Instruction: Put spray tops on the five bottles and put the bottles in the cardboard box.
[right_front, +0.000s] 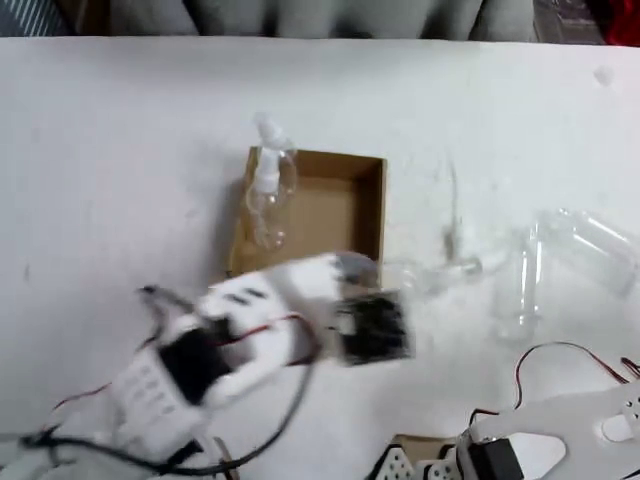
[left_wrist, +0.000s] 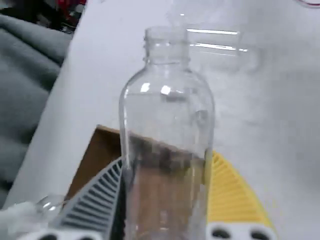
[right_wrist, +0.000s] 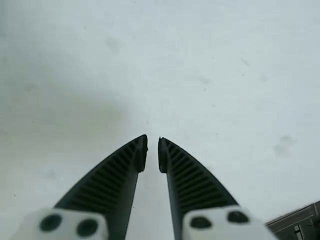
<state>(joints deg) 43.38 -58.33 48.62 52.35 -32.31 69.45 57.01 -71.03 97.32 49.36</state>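
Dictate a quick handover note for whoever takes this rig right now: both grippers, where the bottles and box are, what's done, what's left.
Left gripper: shut on a clear bottle, its neck bare, near the cardboard box.
Right gripper: shut, empty, over bare table.
Done: two capped bottles are in the box, against a side wall.
Left: top the held bottle and box it, then do the loose bottles lying beside the box; their count is unclear.
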